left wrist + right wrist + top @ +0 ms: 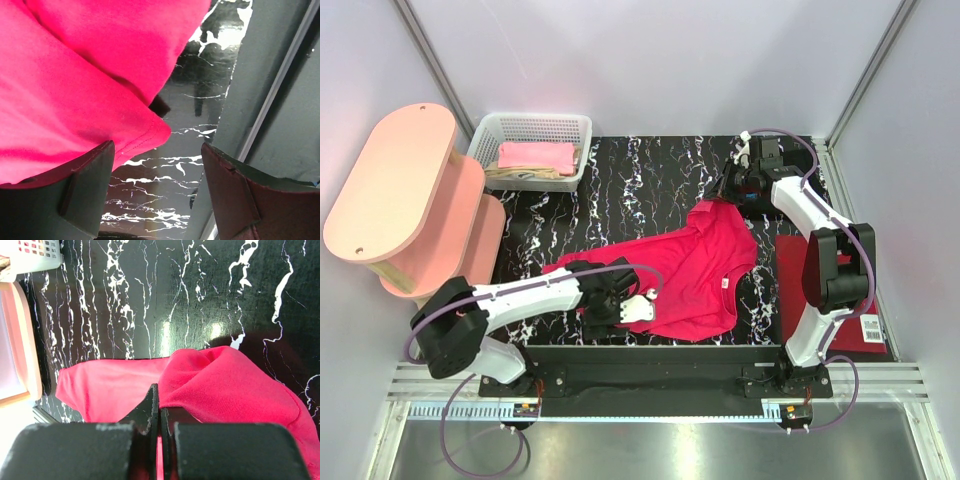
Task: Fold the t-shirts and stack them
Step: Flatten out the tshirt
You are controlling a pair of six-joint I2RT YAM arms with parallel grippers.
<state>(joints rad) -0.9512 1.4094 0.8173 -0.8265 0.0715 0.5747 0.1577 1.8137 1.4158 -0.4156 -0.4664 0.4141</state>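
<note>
A crimson-red t-shirt (692,270) with a white neck tag lies crumpled across the middle of the black marbled table (650,180). My right gripper (730,197) hangs over the shirt's far corner. In the right wrist view it (160,390) is shut, with a fold of the red t-shirt (230,385) pinched between its fingers. My left gripper (642,306) sits low at the shirt's near left edge. It (157,150) stands open in the left wrist view, a hem corner of the shirt (75,75) lies under its left finger (95,175), and bare table shows between the fingers.
A white basket (532,128) at the back left holds folded pink and beige shirts (535,157). A pink three-tier stand (400,190) fills the left side. A flat dark-red rectangle with a barcode label (795,290) lies under the right arm. Grey walls enclose the table.
</note>
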